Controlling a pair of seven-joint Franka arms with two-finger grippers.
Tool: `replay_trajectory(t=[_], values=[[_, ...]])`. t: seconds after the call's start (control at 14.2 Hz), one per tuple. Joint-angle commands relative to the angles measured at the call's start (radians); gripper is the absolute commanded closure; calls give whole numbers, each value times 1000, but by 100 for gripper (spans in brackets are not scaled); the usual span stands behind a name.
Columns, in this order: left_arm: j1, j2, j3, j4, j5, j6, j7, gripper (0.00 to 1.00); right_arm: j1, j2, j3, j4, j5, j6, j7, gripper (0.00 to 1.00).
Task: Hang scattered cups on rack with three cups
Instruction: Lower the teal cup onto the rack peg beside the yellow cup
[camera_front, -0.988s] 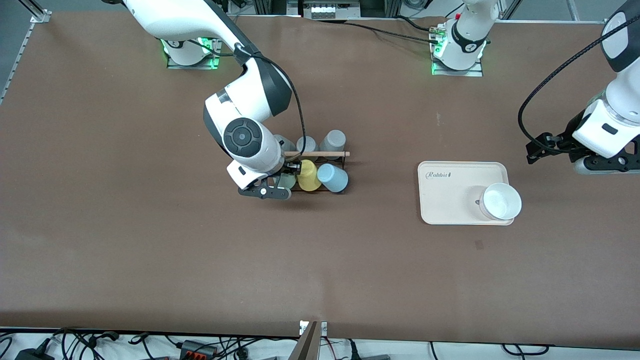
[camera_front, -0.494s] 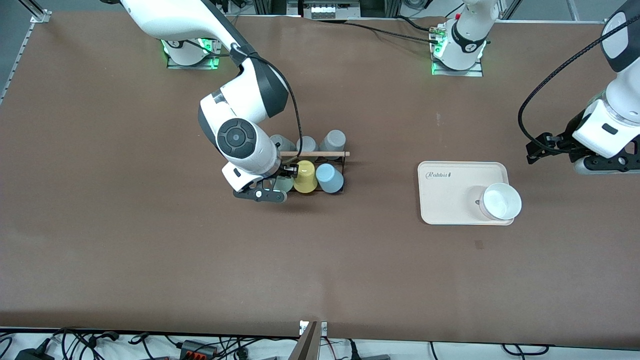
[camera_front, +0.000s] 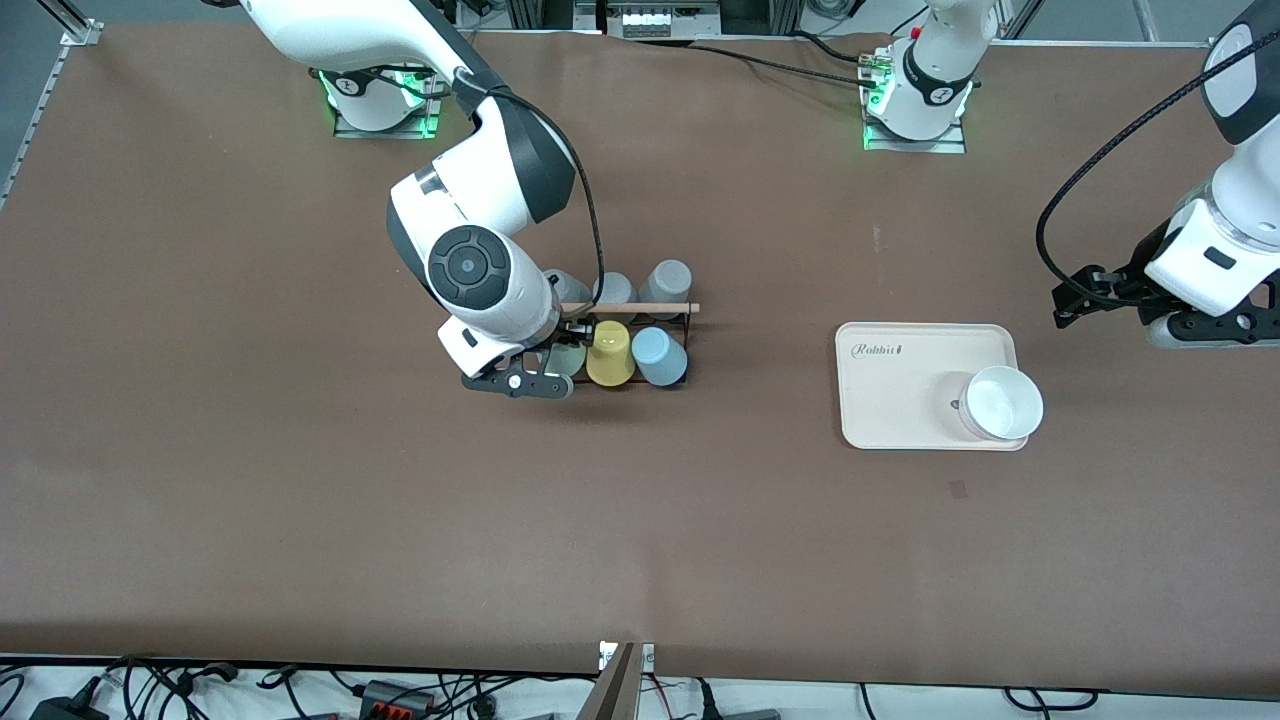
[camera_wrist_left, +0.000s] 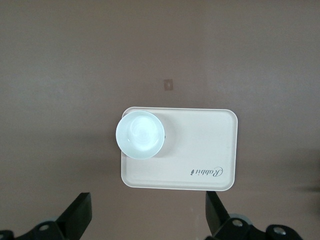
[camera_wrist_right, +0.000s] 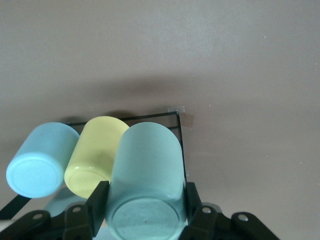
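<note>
The right tool (camera_wrist_right: 145, 200) was clamped on the mint cup (camera_wrist_right: 146, 170) at the rack (camera_front: 640, 310), beside the yellow cup (camera_front: 609, 352); release only once seated. The left tool (camera_wrist_left: 145, 222) waited apart over the tabletop (camera_front: 300, 500).

We see the brown desk (camera_front: 300, 500) carrying the black wire rack (camera_front: 688, 322) near its middle and, toward the left arm's end, a beige tray (camera_front: 900, 380); both sit well apart
</note>
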Motion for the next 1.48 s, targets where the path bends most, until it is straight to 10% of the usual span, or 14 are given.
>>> replay_trajectory(t=[0.0,1.41], values=[[8,-3,-3,11,-17,-13,20,0,1,3,3,19,8,-26,14,81],[8,-1,-3,11,-17,-11,22,0,24,83,2,6,-6,64,19,80]])
